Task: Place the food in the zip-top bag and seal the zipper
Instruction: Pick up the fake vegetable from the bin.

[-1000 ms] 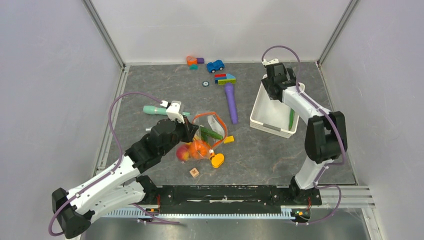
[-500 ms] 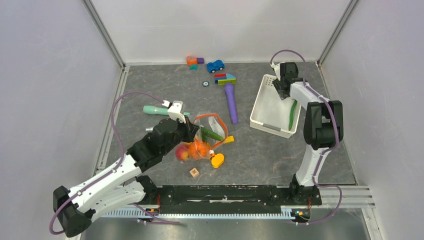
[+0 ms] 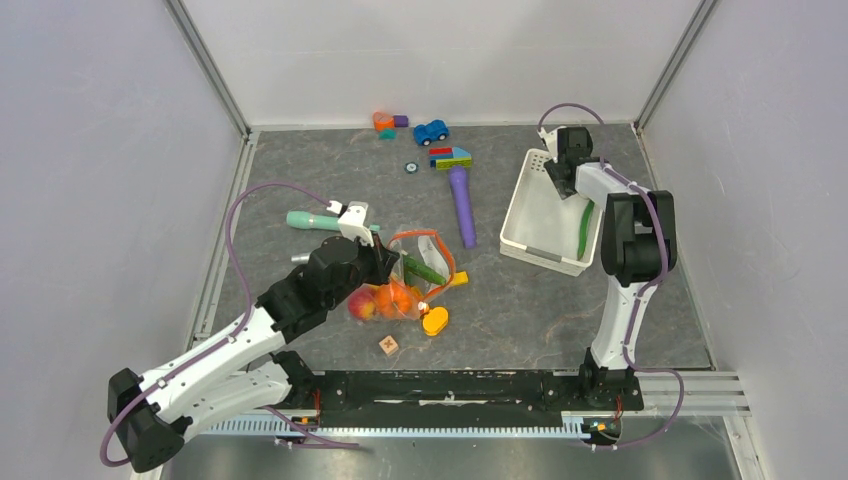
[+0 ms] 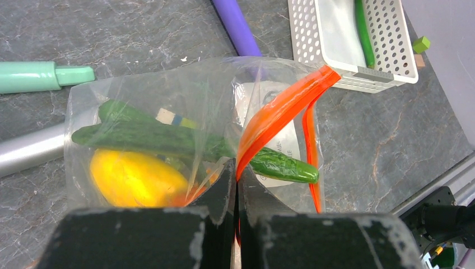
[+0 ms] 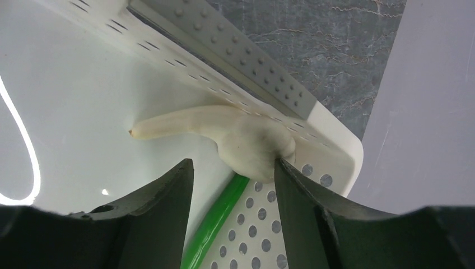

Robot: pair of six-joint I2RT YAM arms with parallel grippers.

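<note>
The clear zip-top bag (image 4: 168, 101) lies mid-table and holds a cucumber (image 4: 145, 137), a yellow squash (image 4: 134, 176), an orange pumpkin (image 3: 398, 297) and a red fruit (image 3: 364, 306). My left gripper (image 4: 236, 168) is shut on the orange-red zipper (image 4: 280, 106) and holds that edge of the mouth up. In the far corner of the white basket (image 5: 84, 84), my right gripper (image 5: 233, 163) is open around a white garlic-like piece (image 5: 246, 140). Its right finger (image 5: 297, 190) touches the piece; the left finger stands apart. A thin green bean (image 5: 215, 224) lies beneath.
A purple tool (image 3: 462, 205) lies between bag and basket (image 3: 530, 215), and a teal tool (image 3: 310, 220) left of the bag. A yellow-orange block (image 3: 434, 321) and a small wooden cube (image 3: 388, 345) sit nearer my bases. A blue car (image 3: 431, 131) and blocks (image 3: 451, 157) stand at the back.
My right gripper has moved down into the basket's far corner and its jaws have narrowed around the white piece. The left gripper and bag have stayed put.
</note>
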